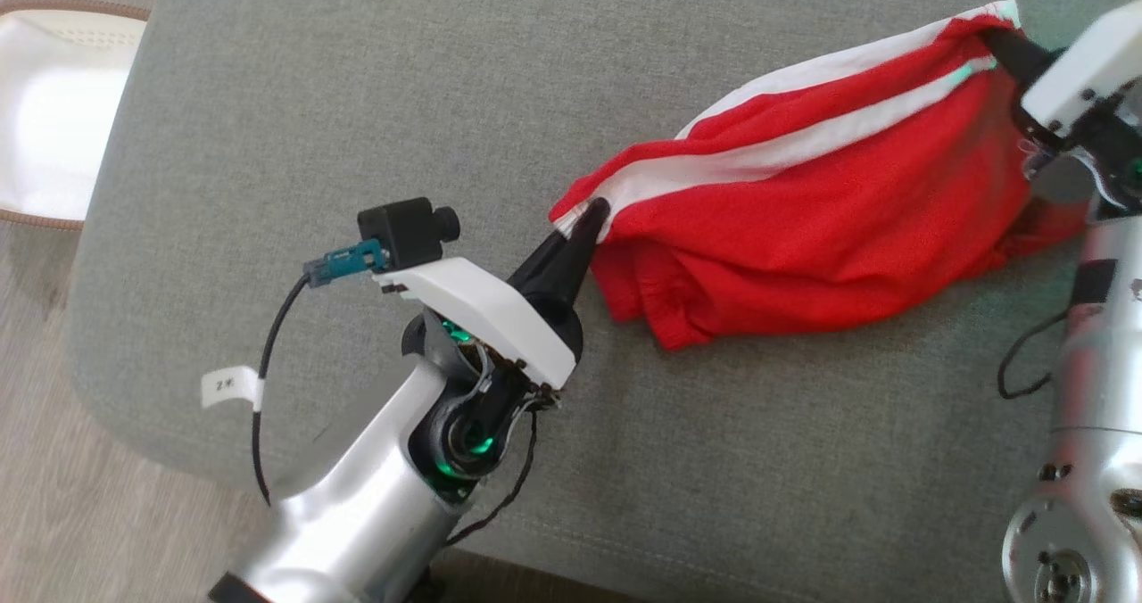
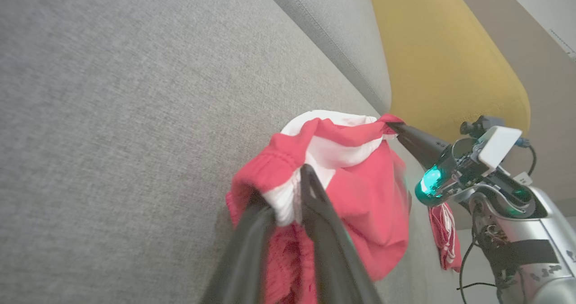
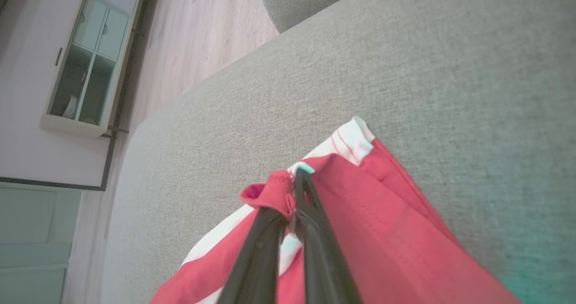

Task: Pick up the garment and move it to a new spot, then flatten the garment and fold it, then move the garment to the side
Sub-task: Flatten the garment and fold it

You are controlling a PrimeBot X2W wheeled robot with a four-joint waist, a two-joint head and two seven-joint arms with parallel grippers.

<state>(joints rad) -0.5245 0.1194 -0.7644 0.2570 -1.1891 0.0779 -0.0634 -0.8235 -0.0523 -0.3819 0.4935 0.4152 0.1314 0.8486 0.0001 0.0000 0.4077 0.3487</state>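
- Two ends of the red garment [image 1: 803, 219] were held over the grey sofa [image 1: 357, 94].
- Left gripper [image 1: 593, 215], angled inward, was clamped on one end.
- Right gripper [image 1: 997, 43] pinched the other, apparently slightly raised.

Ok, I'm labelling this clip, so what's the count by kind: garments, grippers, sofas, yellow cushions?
garment: 1, red with white stripes
grippers: 2, the left gripper and the right gripper, each with its fingers shut on the garment
grey sofa: 1
yellow cushion: 1
Total: 5
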